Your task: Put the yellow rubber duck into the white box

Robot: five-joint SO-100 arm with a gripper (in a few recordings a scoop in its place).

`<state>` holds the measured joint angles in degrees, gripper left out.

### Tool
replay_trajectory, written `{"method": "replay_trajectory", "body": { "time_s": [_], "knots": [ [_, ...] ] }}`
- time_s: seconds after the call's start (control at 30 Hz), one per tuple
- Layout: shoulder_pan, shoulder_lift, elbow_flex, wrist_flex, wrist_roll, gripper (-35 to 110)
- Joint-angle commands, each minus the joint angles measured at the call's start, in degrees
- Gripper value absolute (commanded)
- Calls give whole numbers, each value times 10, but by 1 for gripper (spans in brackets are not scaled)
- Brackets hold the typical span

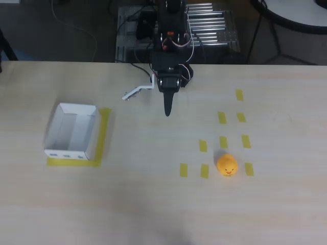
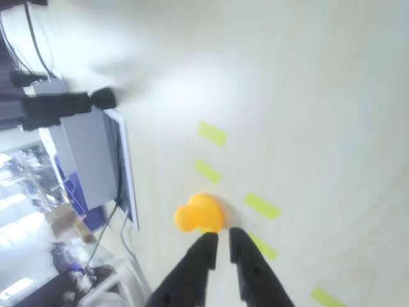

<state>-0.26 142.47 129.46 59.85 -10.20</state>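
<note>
Gripper (image 1: 167, 113) nearly closed, holding nothing. Yellow rubber duck (image 1: 227, 165) well apart, lower right overhead; white box (image 1: 71, 130) well left, on a yellow tape outline (image 1: 223, 117).

Black arm (image 1: 171, 61), blocky motor housings stacked along its length. Red + white wires looped over upper segments, black cable trailing off left side in overhead view. Hand (image 1: 167, 104) black, tapering to a narrow point; white angled bracket piece (image 1: 137, 92) sticking out beside it. Wrist view: two slim black fingers (image 2: 198, 265), matte, smooth.
</note>
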Motion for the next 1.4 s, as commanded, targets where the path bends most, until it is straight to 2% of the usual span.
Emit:
{"method": "replay_trajectory", "body": {
  "time_s": [0.0, 0.1, 0.2, 0.47, 0.83, 1.0, 1.37],
  "knots": [
    [-26, -180, -312, 108, -60, 6],
    [-34, -279, -462, 221, -89, 19],
    [-43, -365, -558, 284, -119, 41],
    [-127, -497, -620, 324, -234, 68],
    [-219, -706, -700, 312, -168, 70],
    [-229, -817, -824, 330, -132, 69],
    [-236, -971, -1020, 352, -120, 67]
  ]
}}
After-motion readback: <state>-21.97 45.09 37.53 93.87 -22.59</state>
